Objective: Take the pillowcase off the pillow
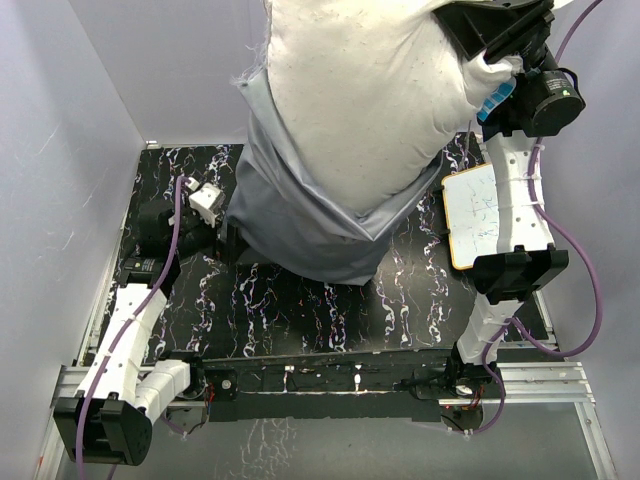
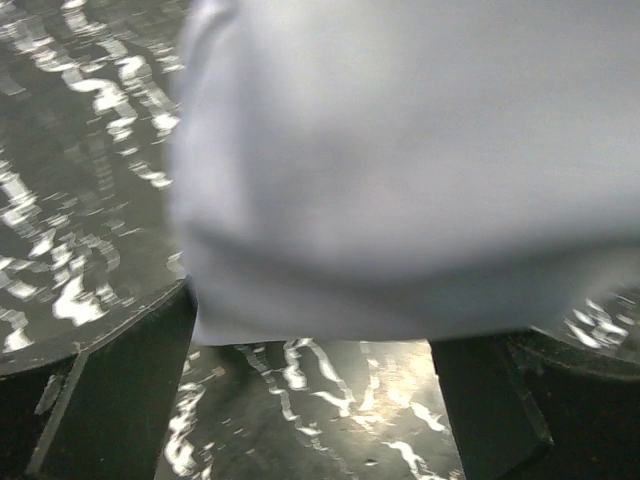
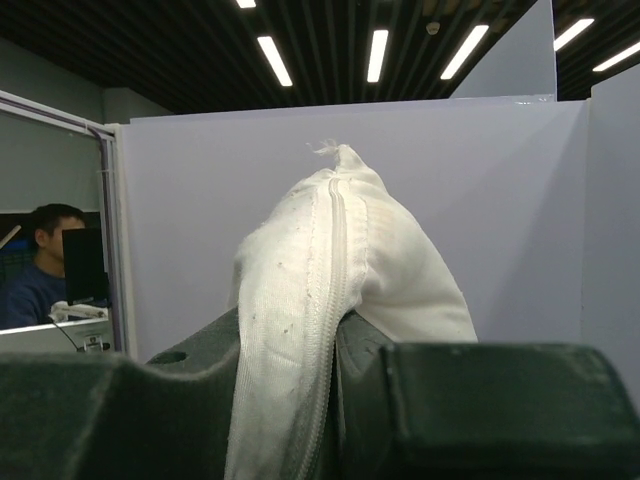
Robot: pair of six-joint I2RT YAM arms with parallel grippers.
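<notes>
Pillow [image 1: 370,90] hanging by one corner, which is pinched between the closed fingers of the right gripper [image 1: 482,48] (zipper seam visible in the wrist view). Pillowcase [image 1: 300,220] covers only the pillow's lower part and hangs above the black marbled table [image 1: 300,310]. Left gripper [image 1: 222,228], fingers spread, sits low at the pillowcase's left edge, gripping nothing. Small whiteboard [image 1: 478,210] lies at right.
</notes>
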